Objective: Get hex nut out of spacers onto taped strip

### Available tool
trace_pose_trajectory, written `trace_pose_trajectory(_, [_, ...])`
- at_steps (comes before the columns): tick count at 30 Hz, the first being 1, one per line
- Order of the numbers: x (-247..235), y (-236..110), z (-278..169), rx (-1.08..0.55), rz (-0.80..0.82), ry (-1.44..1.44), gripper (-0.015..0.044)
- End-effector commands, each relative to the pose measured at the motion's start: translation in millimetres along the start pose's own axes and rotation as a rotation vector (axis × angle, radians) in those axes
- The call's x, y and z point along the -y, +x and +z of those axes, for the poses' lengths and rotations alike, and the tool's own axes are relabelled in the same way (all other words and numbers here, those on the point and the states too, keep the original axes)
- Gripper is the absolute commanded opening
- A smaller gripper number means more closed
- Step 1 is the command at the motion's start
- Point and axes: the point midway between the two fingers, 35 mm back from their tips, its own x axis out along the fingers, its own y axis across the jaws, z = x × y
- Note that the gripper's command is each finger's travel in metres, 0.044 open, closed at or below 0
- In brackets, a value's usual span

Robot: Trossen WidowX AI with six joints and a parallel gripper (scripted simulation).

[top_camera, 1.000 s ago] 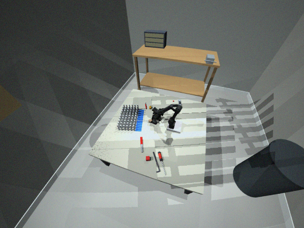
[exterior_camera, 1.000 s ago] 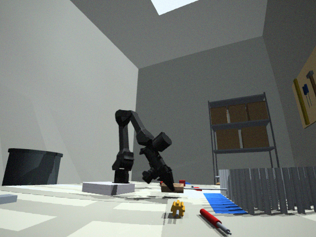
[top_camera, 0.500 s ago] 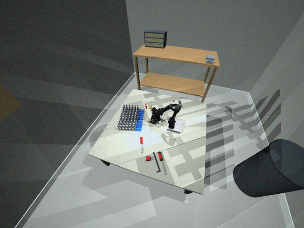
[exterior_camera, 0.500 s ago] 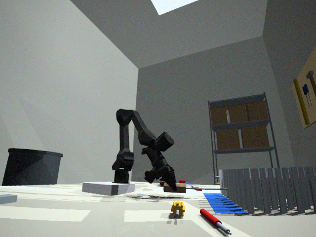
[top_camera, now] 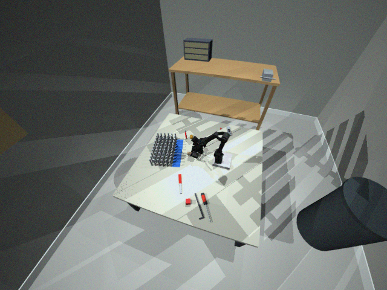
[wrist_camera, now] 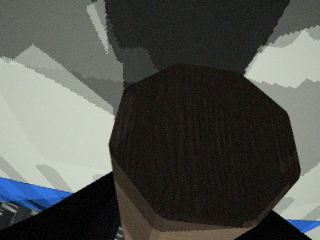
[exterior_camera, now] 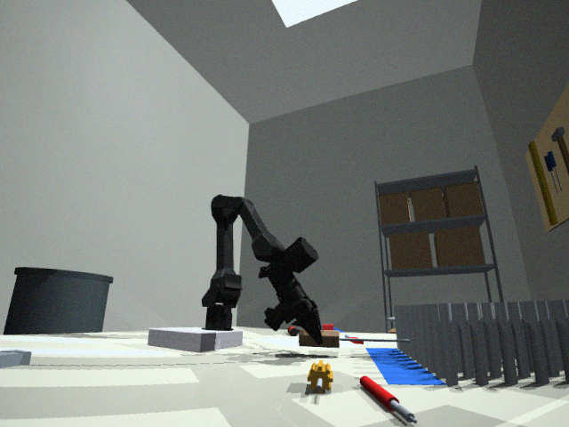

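Note:
My gripper point(top_camera: 194, 153) point(exterior_camera: 316, 335) is shut on the brown wooden handle point(top_camera: 189, 153) point(exterior_camera: 330, 340) point(wrist_camera: 203, 154) of a hook tool, low over the table just in front of the blue taped strip point(top_camera: 178, 153) point(exterior_camera: 396, 367) point(wrist_camera: 27, 190). The tool's thin metal rod point(exterior_camera: 379, 340) points from the handle toward the field of standing grey spacers point(top_camera: 164, 150) point(exterior_camera: 482, 340). The handle fills the wrist view, with my dark fingers on both sides of it. The hex nut is not visible in any view.
A red-handled tool point(top_camera: 179, 183), a red block point(top_camera: 188, 201), a dark L-shaped bar point(top_camera: 198, 206) and a second red-handled tool point(top_camera: 206, 206) lie toward the table's near side. A yellow gear-like piece point(exterior_camera: 320, 374) and a red screwdriver point(exterior_camera: 381, 395) lie near the strip's end.

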Motion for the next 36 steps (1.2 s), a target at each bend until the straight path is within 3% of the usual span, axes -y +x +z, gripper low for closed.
trace_pose_trajectory(1, [-2.2,0.4,-8.4,-0.014,0.009,0.001,0.0])
trace_pose_trajectory(36, [-2.3,12.8,-29.1,-0.017,0.008,0.001,0.0])
